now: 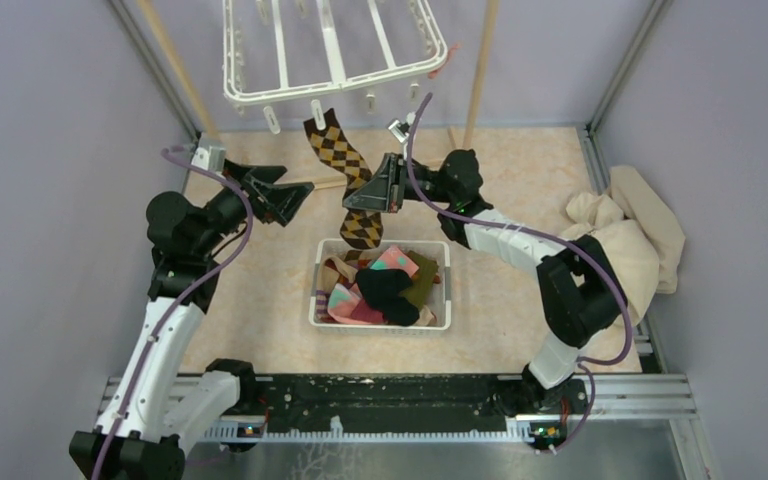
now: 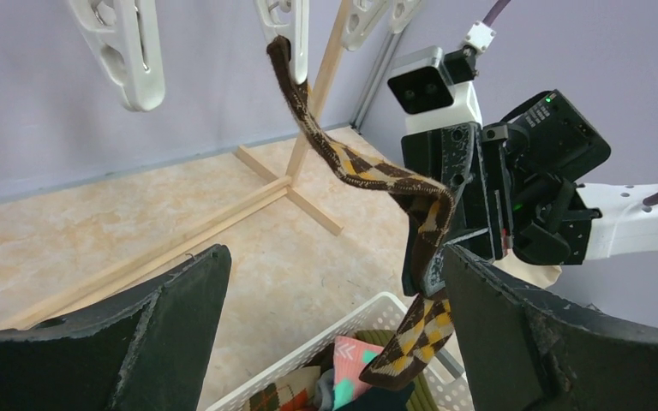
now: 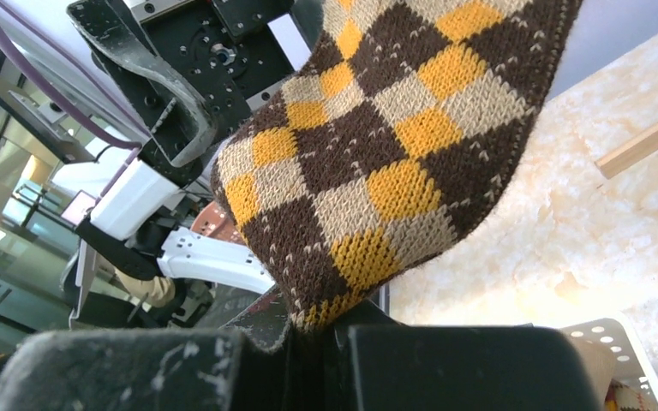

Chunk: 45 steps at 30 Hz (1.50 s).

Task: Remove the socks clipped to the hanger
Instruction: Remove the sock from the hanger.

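The white hanger [image 1: 330, 55] hangs at the back, with dangling clips. One brown argyle sock [image 1: 338, 152] is still clipped to it by its top end and hangs down toward the basket. My right gripper [image 1: 362, 202] is shut on the sock's lower half; the right wrist view shows the sock [image 3: 377, 163] pinched between the closed jaws [image 3: 319, 334]. My left gripper [image 1: 298, 192] is open and empty, just left of the sock. In the left wrist view the sock [image 2: 351, 167] runs from a clip [image 2: 290, 30] down to the right gripper [image 2: 433, 248].
A white slotted basket [image 1: 316, 300] below the sock holds several socks, among them a pink and mint one [image 1: 397, 262] and a black one [image 1: 385, 290]. A beige cloth heap [image 1: 630, 240] lies at the right. Wooden rack poles [image 1: 480, 70] stand behind.
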Tool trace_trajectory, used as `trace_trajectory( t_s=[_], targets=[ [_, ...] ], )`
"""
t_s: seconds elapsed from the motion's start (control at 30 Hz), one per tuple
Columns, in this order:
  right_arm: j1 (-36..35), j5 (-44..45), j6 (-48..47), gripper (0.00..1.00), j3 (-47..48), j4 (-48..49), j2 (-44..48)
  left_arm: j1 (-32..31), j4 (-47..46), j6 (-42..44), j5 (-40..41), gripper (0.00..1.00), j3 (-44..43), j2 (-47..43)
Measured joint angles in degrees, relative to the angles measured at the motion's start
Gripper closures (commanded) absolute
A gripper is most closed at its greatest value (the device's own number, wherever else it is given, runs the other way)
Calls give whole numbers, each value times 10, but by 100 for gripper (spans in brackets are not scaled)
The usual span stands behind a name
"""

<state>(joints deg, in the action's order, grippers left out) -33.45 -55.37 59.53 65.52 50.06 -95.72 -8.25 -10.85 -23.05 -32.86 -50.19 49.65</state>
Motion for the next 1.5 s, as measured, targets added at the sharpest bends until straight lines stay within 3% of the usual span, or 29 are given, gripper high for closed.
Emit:
trace_trajectory(
  t_s=[0.67, 1.5],
  targets=[
    [0, -2, -15, 100, -7, -4, 0, 0, -181, -91, -26, 1, -10, 128],
    [0, -2, -46, 100, -6, -46, -5, -49, -388, -105, 44, 4, -52, 239]
  ],
)
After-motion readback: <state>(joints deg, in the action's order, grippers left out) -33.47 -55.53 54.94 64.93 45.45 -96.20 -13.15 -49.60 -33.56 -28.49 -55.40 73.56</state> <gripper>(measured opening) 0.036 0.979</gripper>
